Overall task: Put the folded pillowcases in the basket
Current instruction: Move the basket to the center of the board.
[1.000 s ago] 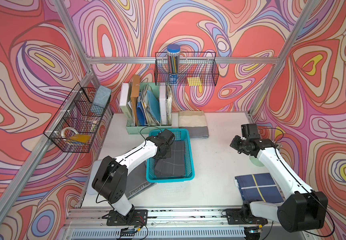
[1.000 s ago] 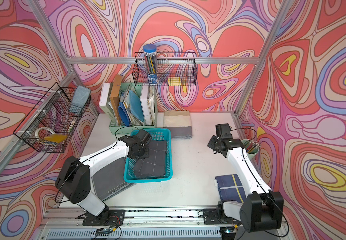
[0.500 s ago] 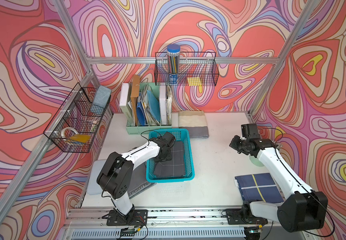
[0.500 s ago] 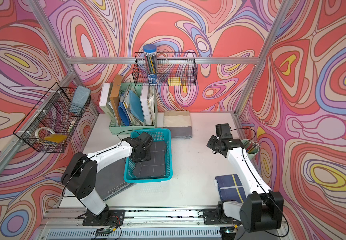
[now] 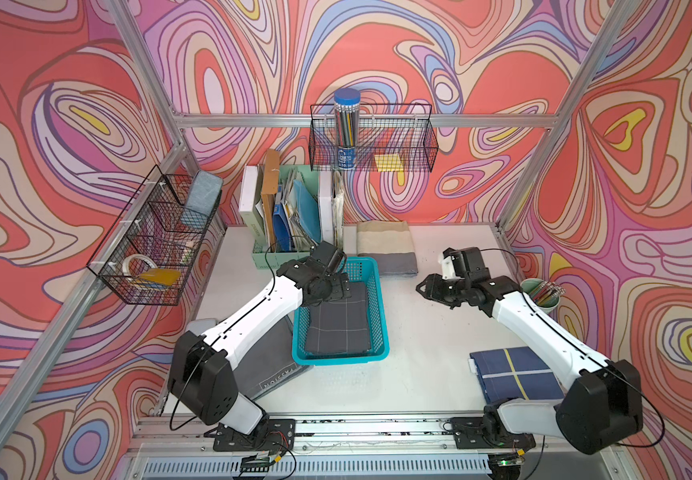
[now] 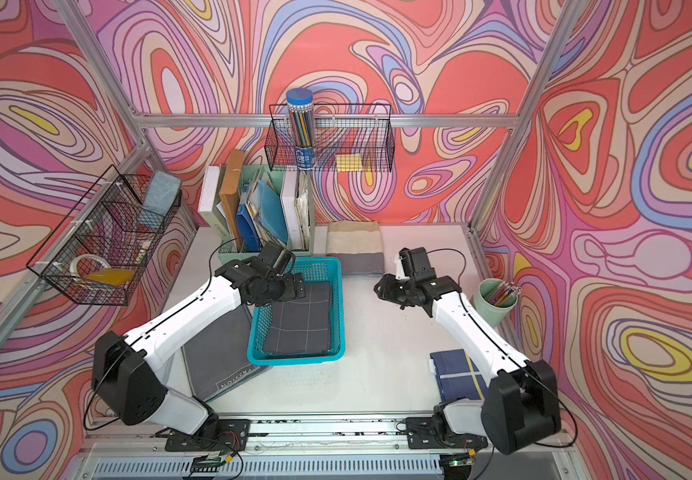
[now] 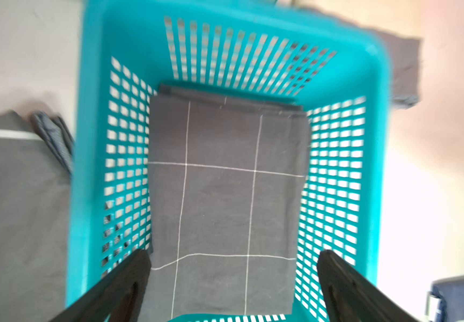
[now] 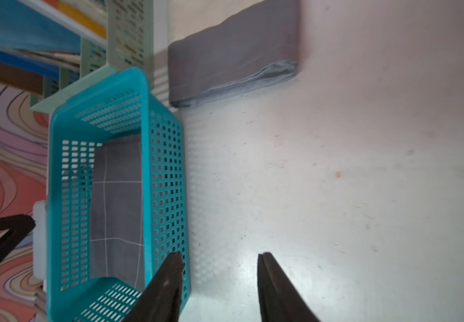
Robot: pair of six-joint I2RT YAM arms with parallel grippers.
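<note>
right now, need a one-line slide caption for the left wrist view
Open left hand over the folded grey pillowcase lying flat in the turquoise basket.

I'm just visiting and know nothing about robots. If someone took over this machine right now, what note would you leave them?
Left tool: open, empty, above the far end of the turquoise perforated plastic basket.
Right tool: open, empty, over the white table beside the basket.
Dark grey folded pillowcase with thin white grid lines: lying flat inside the basket.
Done: pillowcase placed, neither tool holding it.
Left: probably shifting the basket with the right tool.
</note>
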